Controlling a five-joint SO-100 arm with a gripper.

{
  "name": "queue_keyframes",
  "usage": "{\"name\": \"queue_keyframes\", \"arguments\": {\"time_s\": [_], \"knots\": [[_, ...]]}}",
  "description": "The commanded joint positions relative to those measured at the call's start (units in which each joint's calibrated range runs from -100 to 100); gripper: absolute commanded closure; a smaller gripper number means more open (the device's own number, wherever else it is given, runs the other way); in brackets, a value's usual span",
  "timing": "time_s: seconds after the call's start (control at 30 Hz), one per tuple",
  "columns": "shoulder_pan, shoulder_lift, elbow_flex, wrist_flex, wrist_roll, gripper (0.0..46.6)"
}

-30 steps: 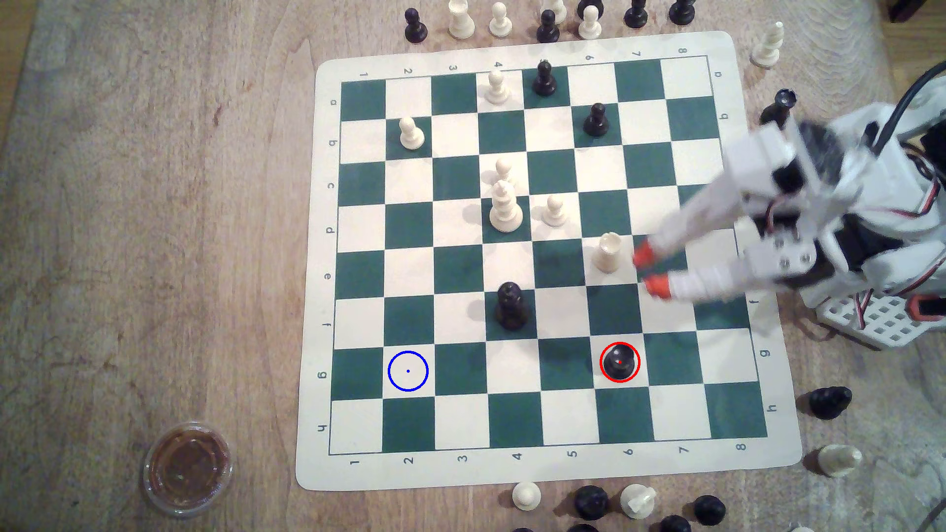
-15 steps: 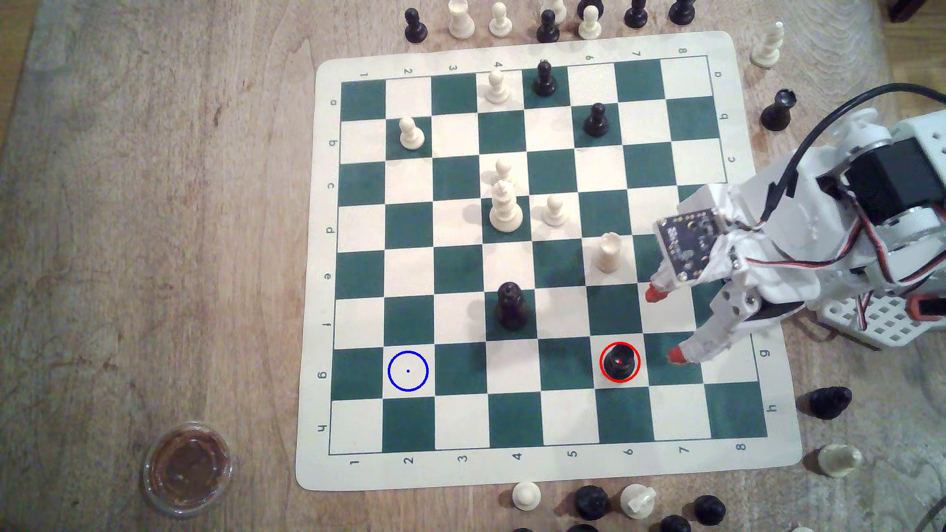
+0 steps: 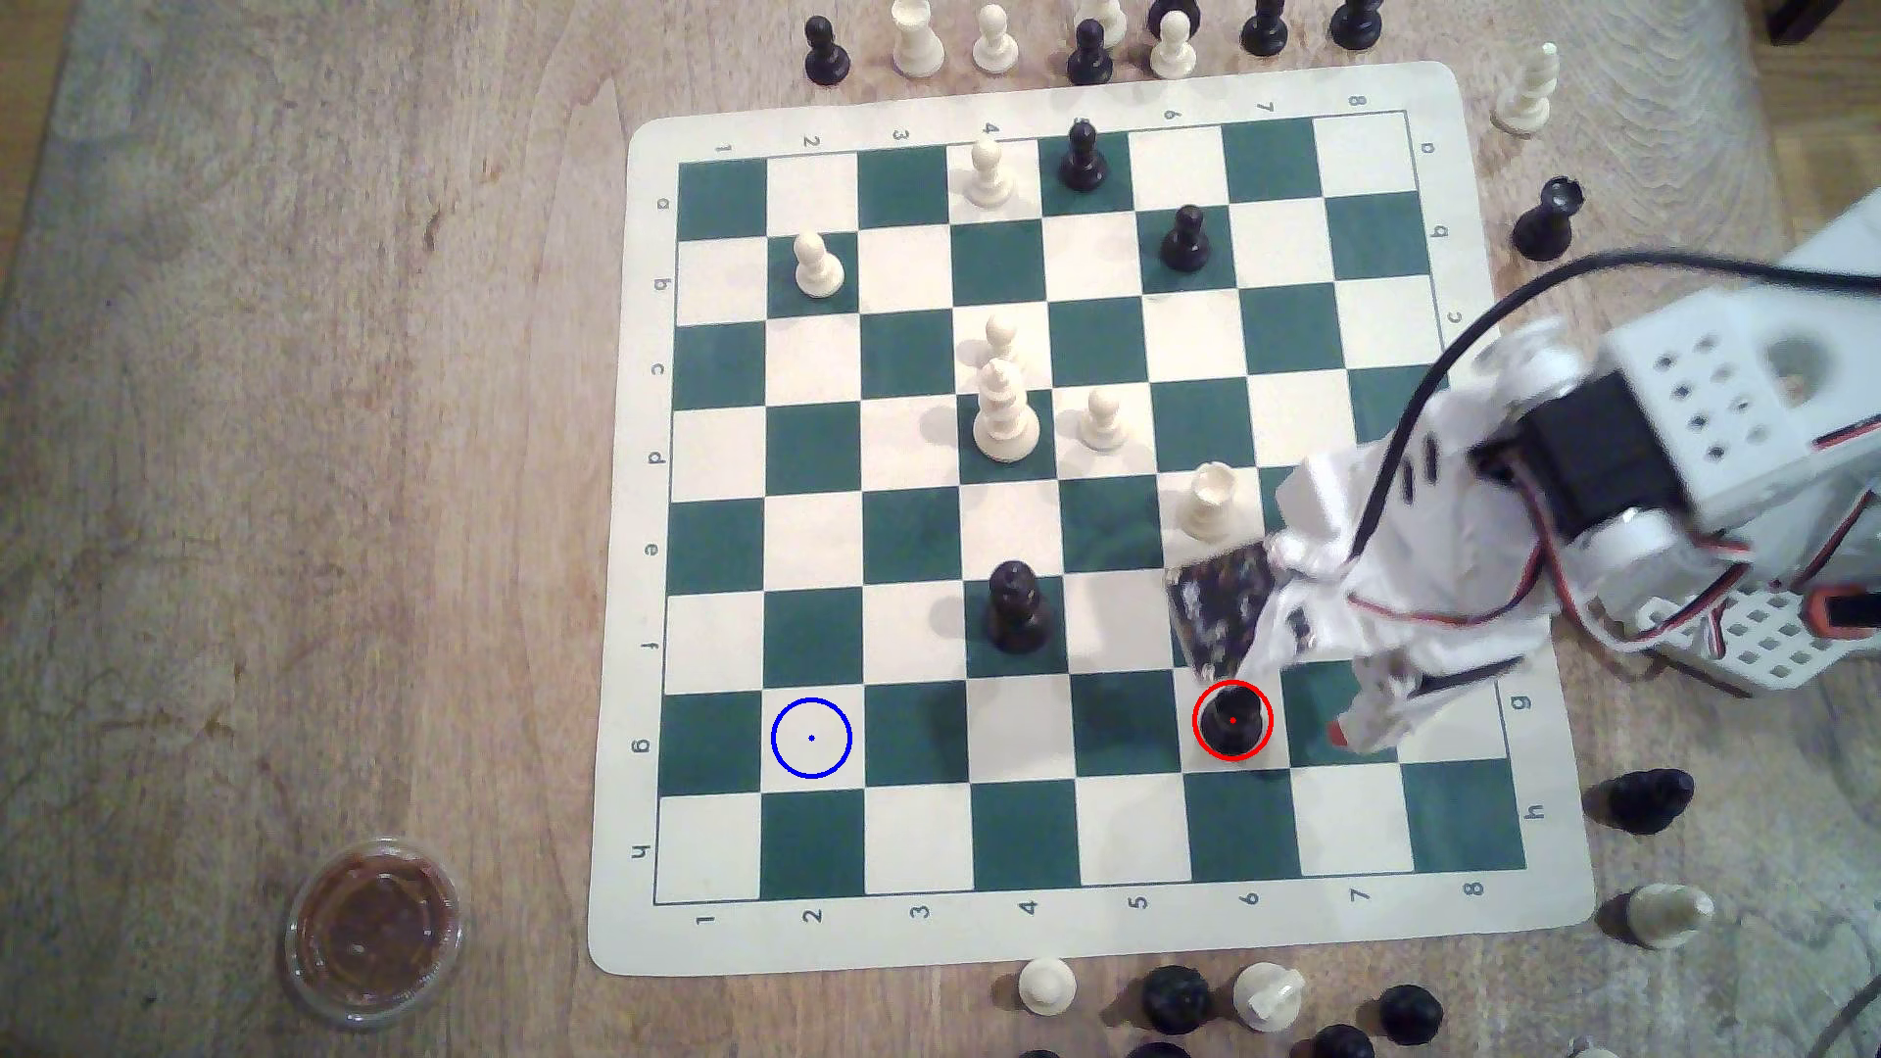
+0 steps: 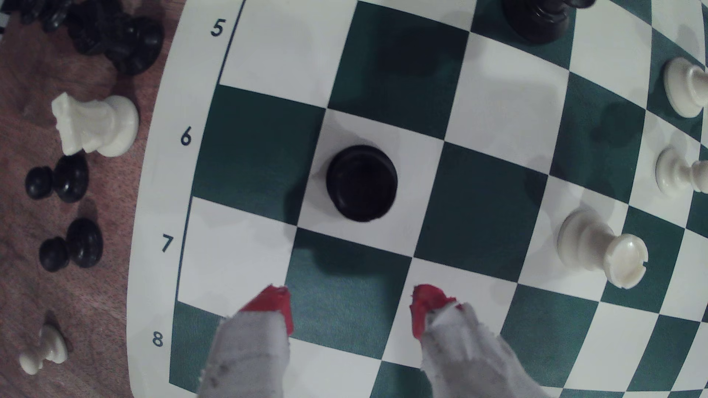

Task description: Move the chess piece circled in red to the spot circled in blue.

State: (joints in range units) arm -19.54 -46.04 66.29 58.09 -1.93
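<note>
Chess piece (image 4: 361, 183) stands free; wrist view shows spread fingers (image 4: 272, 306) beside it.

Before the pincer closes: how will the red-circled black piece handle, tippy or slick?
The black piece looks squat on a wide round base, so probably hard to tip. Its glossy rounded top may slip between the pincer tips. Likely rigid plastic and light.

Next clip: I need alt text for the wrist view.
An open pincer with red-tipped fingers hovers just short of the chess piece, a squat black piece standing on a cream square of the green-and-cream board. Spare pieces lie on the wooden table beside it.
</note>
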Motion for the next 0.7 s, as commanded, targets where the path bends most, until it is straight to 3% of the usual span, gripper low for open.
{"name": "queue_keyframes", "arguments": {"time_s": [0.0, 0.67], "knots": [[-1.0, 2.4, -4.6, -3.1, -0.4, 29.5], [0.3, 13.8, -14.1, -6.5, 0.0, 33.9]]}}
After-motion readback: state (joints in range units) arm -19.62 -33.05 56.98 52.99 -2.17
